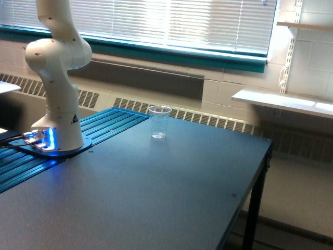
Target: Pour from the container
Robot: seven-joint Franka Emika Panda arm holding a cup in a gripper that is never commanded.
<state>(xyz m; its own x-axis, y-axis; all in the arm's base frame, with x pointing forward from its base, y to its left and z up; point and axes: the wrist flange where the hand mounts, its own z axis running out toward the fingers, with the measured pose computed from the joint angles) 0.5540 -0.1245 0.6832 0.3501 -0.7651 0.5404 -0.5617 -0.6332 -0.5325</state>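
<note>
Exterior view: only the arm's base and lower links (56, 78) show; the fingers and the container are out of frame, so their state cannot be told. A clear tapered cup (159, 121) stands upright on the worktop (171, 192) near its far edge. Pouring well likely means centring the spout over this cup's mouth and tilting slowly.

Arm (56, 78) cut off at top edge, fingers unseen

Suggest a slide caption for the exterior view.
Clear tapered plastic cup standing upright on dark table beside white robot arm base.
</note>
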